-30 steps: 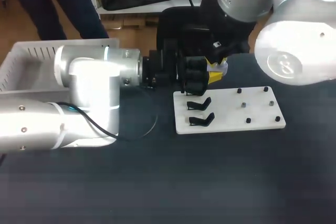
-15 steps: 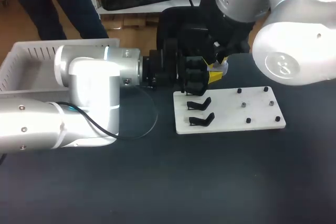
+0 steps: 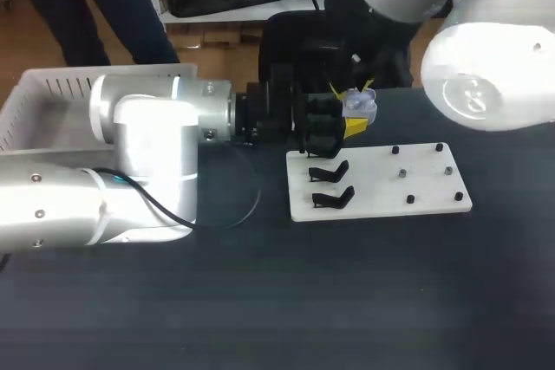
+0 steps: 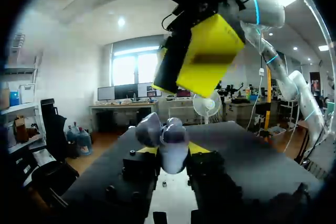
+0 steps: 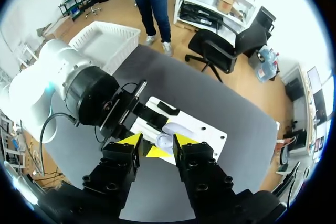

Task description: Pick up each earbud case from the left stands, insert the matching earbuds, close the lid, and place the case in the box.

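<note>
A white board (image 3: 381, 186) with black stands (image 3: 332, 185) lies on the far half of the table, right of centre. Just past its far left corner, the left gripper (image 4: 169, 153) is clamped on a pale earbud case (image 3: 358, 107). The right gripper (image 5: 156, 145) hangs above it, fingers apart and empty, and the white box (image 3: 52, 97) sits far left.

Case: pale lilac glossy earbud case (image 3: 358, 105), lid hinged open, held off the table by the left gripper (image 4: 173, 150), above the 11 o'clock corner of the white flat board (image 3: 373, 186).
Stands: two black forked stands (image 3: 330, 171), along the board's 9 o'clock edge.
Box: white slotted plastic box (image 3: 52, 97), at the table's 10 o'clock.
</note>
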### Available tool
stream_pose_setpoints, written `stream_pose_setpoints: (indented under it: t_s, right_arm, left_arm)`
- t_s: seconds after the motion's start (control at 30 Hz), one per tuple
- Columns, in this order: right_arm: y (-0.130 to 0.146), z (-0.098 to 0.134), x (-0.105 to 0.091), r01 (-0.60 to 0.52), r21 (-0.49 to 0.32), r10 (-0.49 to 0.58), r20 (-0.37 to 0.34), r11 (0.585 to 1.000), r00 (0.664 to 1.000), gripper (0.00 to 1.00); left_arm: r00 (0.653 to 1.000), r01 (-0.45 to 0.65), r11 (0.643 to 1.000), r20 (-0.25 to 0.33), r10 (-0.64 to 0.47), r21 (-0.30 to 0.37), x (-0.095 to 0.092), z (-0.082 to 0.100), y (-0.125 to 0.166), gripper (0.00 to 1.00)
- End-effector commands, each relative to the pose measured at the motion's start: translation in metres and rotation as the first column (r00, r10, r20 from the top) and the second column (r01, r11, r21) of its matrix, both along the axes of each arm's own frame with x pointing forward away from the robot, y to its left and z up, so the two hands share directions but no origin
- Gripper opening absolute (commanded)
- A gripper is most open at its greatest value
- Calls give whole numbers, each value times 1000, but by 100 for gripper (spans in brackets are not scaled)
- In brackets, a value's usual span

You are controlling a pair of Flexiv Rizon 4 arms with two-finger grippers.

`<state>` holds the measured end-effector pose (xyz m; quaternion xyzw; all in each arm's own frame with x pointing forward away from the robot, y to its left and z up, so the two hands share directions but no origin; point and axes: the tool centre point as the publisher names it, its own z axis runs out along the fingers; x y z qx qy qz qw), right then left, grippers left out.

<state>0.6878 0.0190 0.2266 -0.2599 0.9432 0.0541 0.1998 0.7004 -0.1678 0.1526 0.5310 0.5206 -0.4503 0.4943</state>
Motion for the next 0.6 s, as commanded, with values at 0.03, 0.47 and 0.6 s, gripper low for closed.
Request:
stream_pose_setpoints:
  t_s: [0.03, 0.47, 0.6]
  right_arm:
    - [-7, 1, 8, 29, 40, -31, 42, 999, 999, 36]
    - [-6, -16, 74, 213, 108, -222, 81, 971, 972, 34]
    - [-11, -27, 73, 236, 77, -241, 72, 969, 968, 33]
  left_arm:
    - [1000, -6, 1000, 5, 6, -6, -1, -1, 0, 0]
    - [1000, -6, 1000, 5, 6, -6, -1, -1, 0, 0]
    - [1000, -6, 1000, 5, 6, -6, -1, -1, 0, 0]
